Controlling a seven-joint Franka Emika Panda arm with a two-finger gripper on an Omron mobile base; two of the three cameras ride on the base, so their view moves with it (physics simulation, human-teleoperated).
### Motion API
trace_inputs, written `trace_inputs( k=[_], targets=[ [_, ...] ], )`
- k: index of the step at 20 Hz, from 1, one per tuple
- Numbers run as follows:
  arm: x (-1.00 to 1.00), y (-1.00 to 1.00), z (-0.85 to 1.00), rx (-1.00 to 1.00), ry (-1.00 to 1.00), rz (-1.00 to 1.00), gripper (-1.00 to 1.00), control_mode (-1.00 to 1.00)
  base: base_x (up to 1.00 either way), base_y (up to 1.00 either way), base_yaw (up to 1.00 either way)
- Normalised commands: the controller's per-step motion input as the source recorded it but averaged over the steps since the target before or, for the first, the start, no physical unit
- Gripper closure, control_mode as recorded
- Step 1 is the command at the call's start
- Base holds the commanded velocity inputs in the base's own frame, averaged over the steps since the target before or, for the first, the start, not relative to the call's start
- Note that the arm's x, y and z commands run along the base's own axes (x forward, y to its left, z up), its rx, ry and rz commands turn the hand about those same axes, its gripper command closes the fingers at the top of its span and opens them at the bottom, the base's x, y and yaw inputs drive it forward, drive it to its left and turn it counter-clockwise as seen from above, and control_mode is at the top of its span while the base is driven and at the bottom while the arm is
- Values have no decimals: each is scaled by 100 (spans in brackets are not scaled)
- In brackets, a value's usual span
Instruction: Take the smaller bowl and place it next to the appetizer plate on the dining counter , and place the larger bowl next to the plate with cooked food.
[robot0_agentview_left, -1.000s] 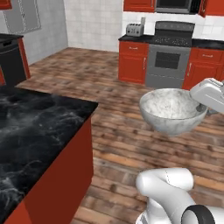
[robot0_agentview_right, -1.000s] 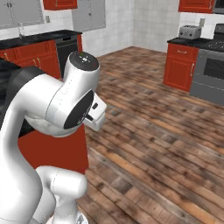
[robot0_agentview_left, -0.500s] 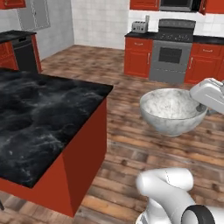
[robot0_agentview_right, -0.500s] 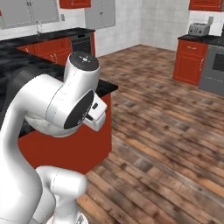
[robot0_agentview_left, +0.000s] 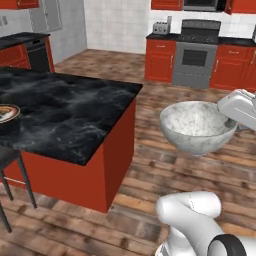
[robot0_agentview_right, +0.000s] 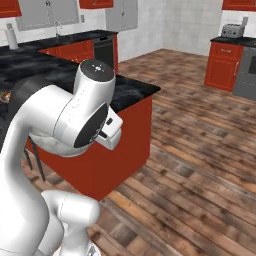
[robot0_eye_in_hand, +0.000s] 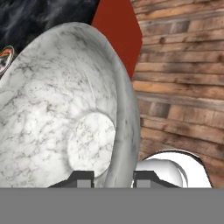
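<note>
The larger bowl (robot0_agentview_left: 197, 126) is held in the air above the wooden floor (robot0_agentview_left: 150, 200), upright, to the right of the dining counter (robot0_agentview_left: 65, 115) and clear of it. In the hand view the bowl (robot0_eye_in_hand: 65, 113) takes up most of the picture, and its rim passes between the two finger tips (robot0_eye_in_hand: 81, 178). The gripper (robot0_eye_in_hand: 111, 179) is clamped on the larger bowl, one finger inside the wall and one outside. In the left base view the white hand meets the bowl at its right rim; the fingers themselves cannot be made out there.

One bowl is visible. One plate is visible — the plate with cooked food (robot0_agentview_left: 6, 113), lying on the counter's left part and cut off by the left edge of the left base view. A sliver of the same plate (robot0_eye_in_hand: 5, 59) shows at the left edge of the hand view; its contents are hard to read. In the right base view an orange-red patch (robot0_agentview_right: 5, 96) shows on the counter, mostly hidden behind the arm.

The counter's far left end is out of the picture. One dark stool (robot0_agentview_left: 10, 175) stands at the counter's near side, with only part of its seat and two legs visible.

Against the back wall stand red cabinets (robot0_agentview_left: 161, 61), one stove (robot0_agentview_left: 194, 54) and one toaster (robot0_agentview_left: 161, 27).
</note>
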Motion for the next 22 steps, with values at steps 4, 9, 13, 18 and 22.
trace_inputs(
  k=[4, 9, 13, 18, 22],
  targets=[
    [0, 0, 0, 0, 0, 0, 100, 100, -46, 100, -15],
    [0, 0, 0, 0, 0, 0, 100, 100, 19, 100, -32],
    [0, 0, 0, 0, 0, 0, 100, 100, 53, 100, -42],
    [0, 0, 0, 0, 0, 0, 100, 100, 18, 100, -33],
    [0, 0, 0, 0, 0, 0, 100, 100, -25, 100, -9]
  ],
)
